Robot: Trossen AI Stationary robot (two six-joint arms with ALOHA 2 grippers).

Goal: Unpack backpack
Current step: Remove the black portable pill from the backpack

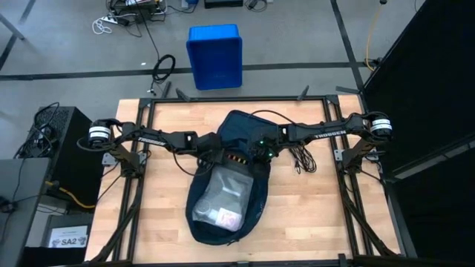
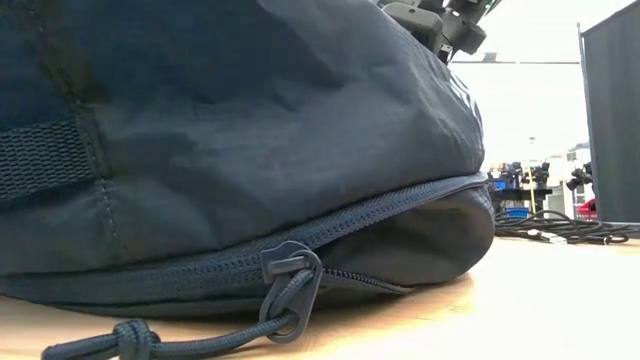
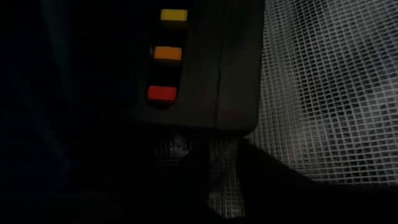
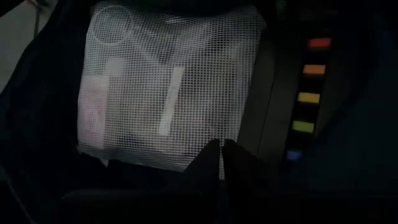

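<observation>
The dark navy backpack lies open at mid-table, its back on the wood. Inside it lies a white mesh pouch holding flat packets. Beside the pouch sits a dark flat item with coloured tabs. Both grippers reach into the backpack's far opening. My left gripper stands at the pouch's far edge, with mesh showing between its fingers. My right gripper is shut, its tips over the same end of the pouch. In the low view the backpack's side and zipper pull fill the picture. My left gripper has the mesh pouch's far edge between its two fingers, slanting down from the far left; the view is dark and the pinch itself is hard to see. The pouch lies flat inside the backpack. My right gripper: whether its shut tips touch the pouch or the fabric, I cannot tell.
A bright blue bin stands on the floor beyond the table's far edge. Black cables lie on the table right of the backpack. Bare wood shows on both sides of the backpack and toward the near edge.
</observation>
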